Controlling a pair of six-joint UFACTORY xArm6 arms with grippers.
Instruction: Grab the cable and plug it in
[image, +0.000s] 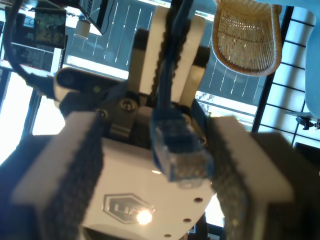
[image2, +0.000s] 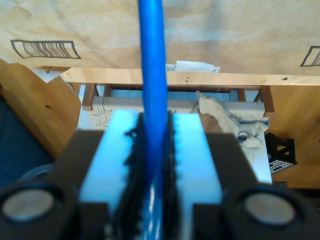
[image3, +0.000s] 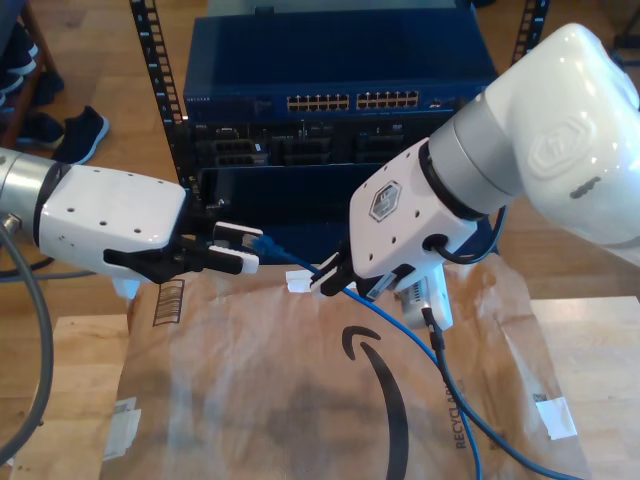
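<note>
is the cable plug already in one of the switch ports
No, in the exterior view the plug hangs in the air before the switch, held near my second gripper.

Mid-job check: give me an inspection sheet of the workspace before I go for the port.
Surface: brown paper sheet spread flat over a wooden top.
Job's things: blue cable runs between both arms; its plug is not in any port of the rack switch.
Clutter: white labels stuck on the paper.
Grippers: my second end effector is clamped on the cable behind the plug; my first end effector is open, pads either side of the plug.
Cables: black arm cable hangs beside the blue one.
Surroundings: a shoe on the wood floor.
</note>
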